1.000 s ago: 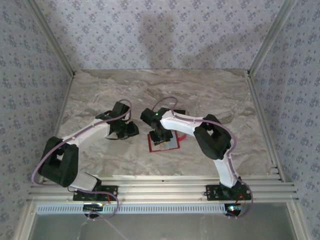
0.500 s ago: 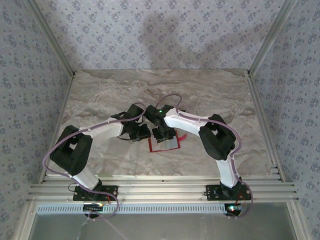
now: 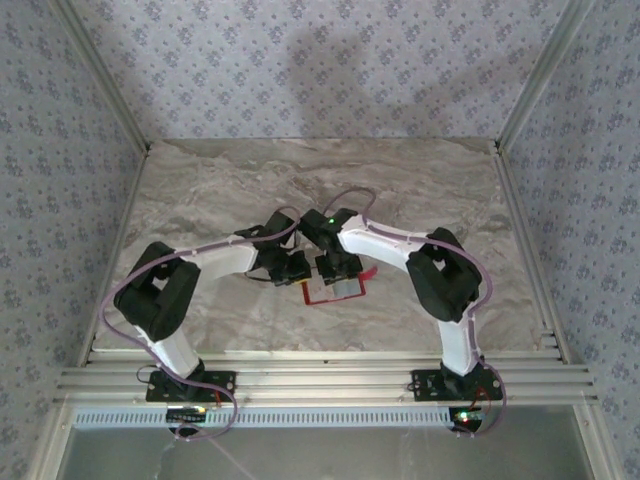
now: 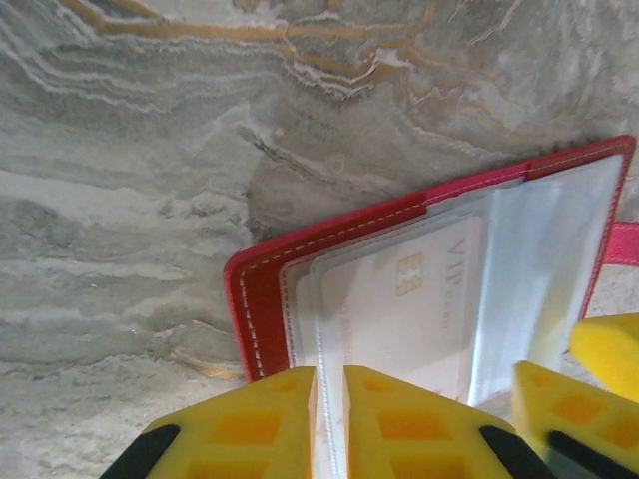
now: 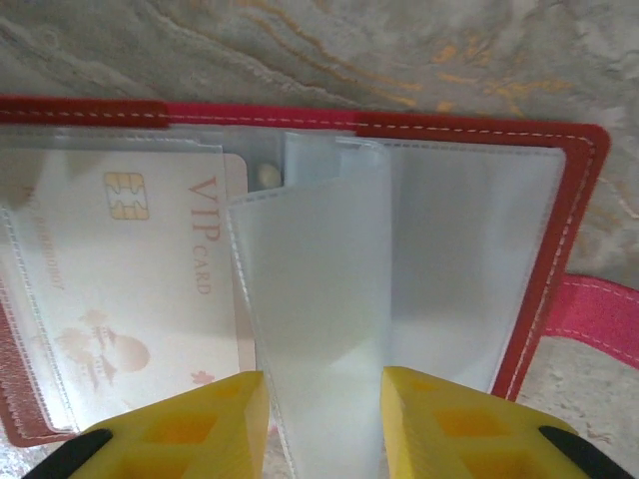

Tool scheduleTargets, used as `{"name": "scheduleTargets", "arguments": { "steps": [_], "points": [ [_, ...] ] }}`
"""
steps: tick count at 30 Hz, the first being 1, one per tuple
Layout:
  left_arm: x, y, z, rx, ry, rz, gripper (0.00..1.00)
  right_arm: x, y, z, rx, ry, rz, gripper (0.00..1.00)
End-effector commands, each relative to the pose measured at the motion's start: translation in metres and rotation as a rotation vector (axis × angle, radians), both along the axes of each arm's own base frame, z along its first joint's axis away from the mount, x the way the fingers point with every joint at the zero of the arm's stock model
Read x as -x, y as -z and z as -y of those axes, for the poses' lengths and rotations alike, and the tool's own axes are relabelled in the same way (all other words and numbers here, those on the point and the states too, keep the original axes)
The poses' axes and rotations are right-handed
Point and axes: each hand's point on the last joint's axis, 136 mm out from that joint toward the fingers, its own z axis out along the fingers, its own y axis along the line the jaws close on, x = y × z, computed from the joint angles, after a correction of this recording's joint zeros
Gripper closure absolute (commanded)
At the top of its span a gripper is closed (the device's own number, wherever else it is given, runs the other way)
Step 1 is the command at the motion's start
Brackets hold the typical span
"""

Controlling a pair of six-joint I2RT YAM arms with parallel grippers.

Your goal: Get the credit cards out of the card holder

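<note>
Holder [image 3: 336,291] lies open mid-table, between your grippers. Your left gripper [image 4: 329,404] is pinched nearly together on a clear sleeve [image 4: 318,329]. Your right gripper [image 5: 324,409] stands apart, straddling a lifted flap [image 5: 310,299]. Card [image 5: 150,279] is pocketed inside the holder.

Both arms reach inward over the middle of the table, elbows bent outward, wrists nearly meeting. The left arm [image 3: 215,262] comes in from the left and its wrist tips down. The left gripper [image 4: 329,377] has its jaws drawn almost together, with a thin slit between them. The right arm [image 3: 385,245] folds in from the right. The right gripper [image 5: 324,384] points down just right of the left jaws, and its own jaws stand partly apart.
</note>
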Motion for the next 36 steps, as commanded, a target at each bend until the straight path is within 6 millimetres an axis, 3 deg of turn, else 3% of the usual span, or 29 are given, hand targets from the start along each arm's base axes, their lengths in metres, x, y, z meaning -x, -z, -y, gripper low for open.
{"name": "scheduleTargets", "arguments": {
  "steps": [1,6,14,25,26,36],
  "points": [
    [0.002,-0.002,0.008,0.004,0.013,-0.018,0.84,-0.003,-0.014,0.014,0.011,0.036,0.038,0.63],
    [0.002,-0.001,0.008,-0.004,0.02,-0.021,0.84,-0.006,-0.014,0.028,0.018,0.062,0.041,0.63],
    [0.001,-0.003,0.007,-0.011,0.021,-0.016,0.84,-0.002,0.002,0.047,0.007,0.109,0.003,0.63],
    [-0.001,-0.011,0.009,-0.009,0.031,-0.001,0.84,0.005,0.017,0.042,-0.134,0.144,-0.059,0.65],
    [-0.002,-0.012,0.009,-0.008,0.03,0.0,0.84,0.012,0.024,0.046,-0.122,0.144,-0.078,0.66],
    [0.001,-0.012,0.003,-0.069,0.054,0.001,0.84,0.028,0.015,0.043,-0.149,0.167,-0.088,0.7]
  ]
}}
